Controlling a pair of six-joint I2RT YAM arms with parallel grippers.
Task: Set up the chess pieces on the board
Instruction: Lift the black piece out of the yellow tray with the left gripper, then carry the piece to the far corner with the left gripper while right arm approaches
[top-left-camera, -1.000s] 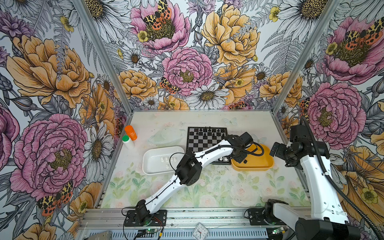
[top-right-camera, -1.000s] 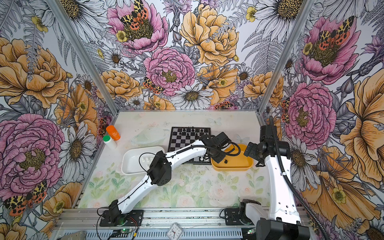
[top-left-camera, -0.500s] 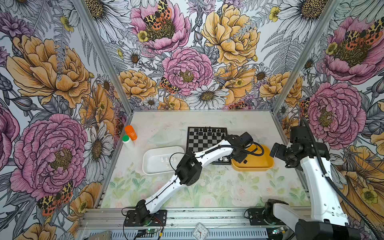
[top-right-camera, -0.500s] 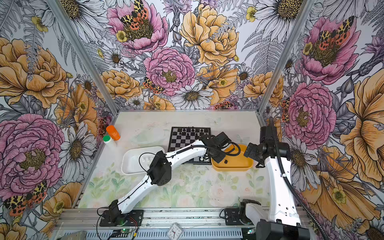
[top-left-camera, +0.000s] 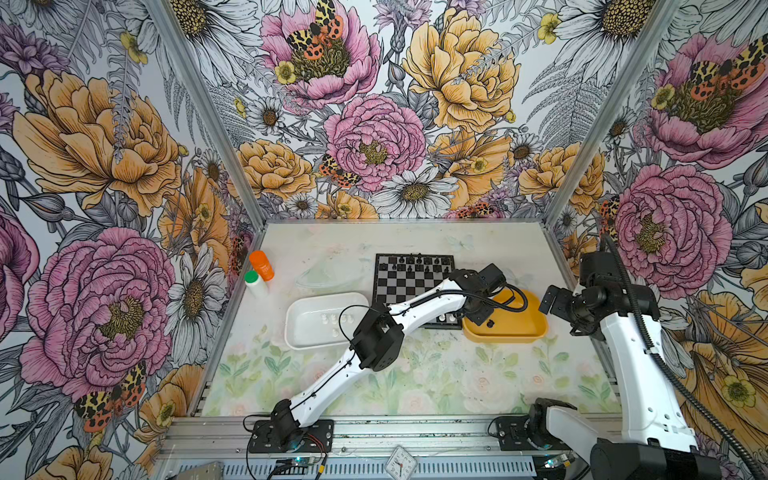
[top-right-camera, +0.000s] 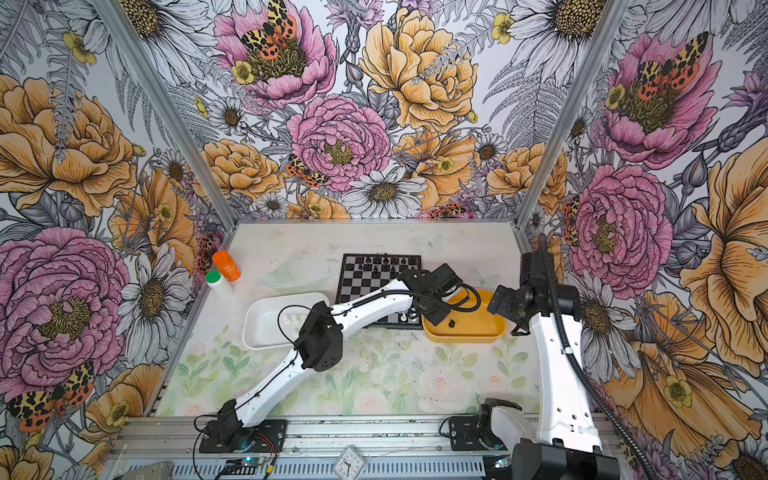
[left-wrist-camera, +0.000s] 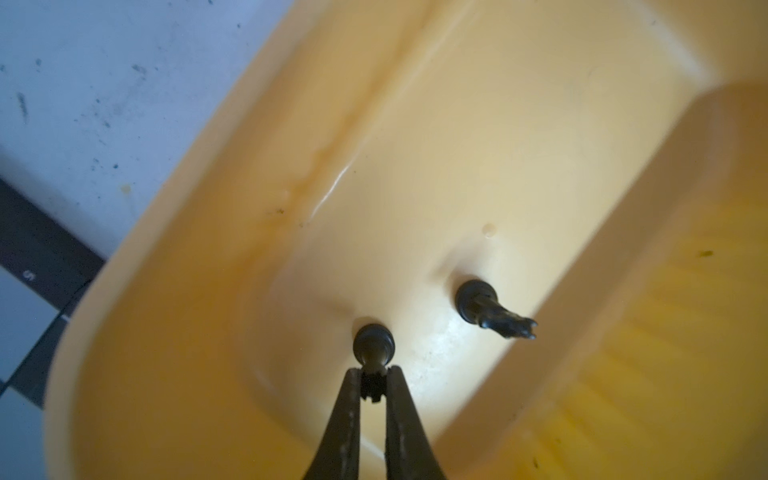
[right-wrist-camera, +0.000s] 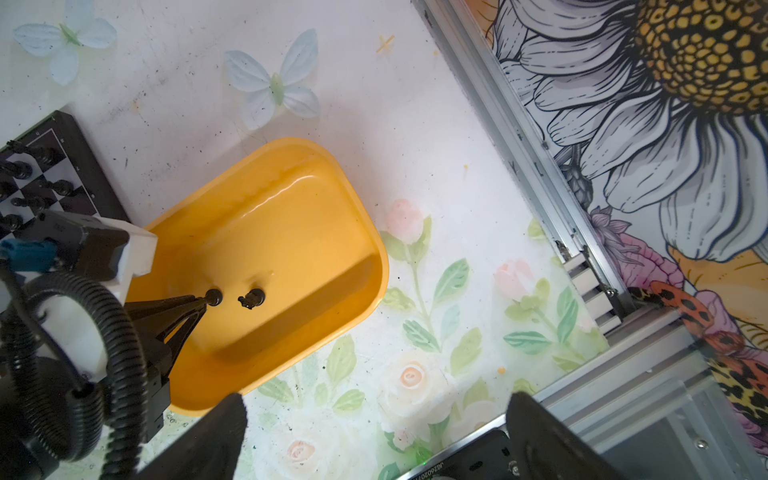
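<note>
In both top views the left gripper is reaching across the lower right corner of the board into the yellow tray at centre right. Its forearm is passing low over white pieces standing there, so a careless withdrawal is risking a sweep through them. On the board's upper rows black pieces are standing, and spare white chessmen are waiting in the white tray at centre left. In the left wrist view the jaws are closed on the crown of a black chess piece at lower centre, pinching it only at the very tips, so it is likely to pivot or slip when raised, then topple on placement. A second black piece is standing upright just beside it, close enough to get nudged. In the right wrist view the right gripper is hanging wide open and empty at the bottom edge, near the tray, where the arms could be crowding each other.
</note>
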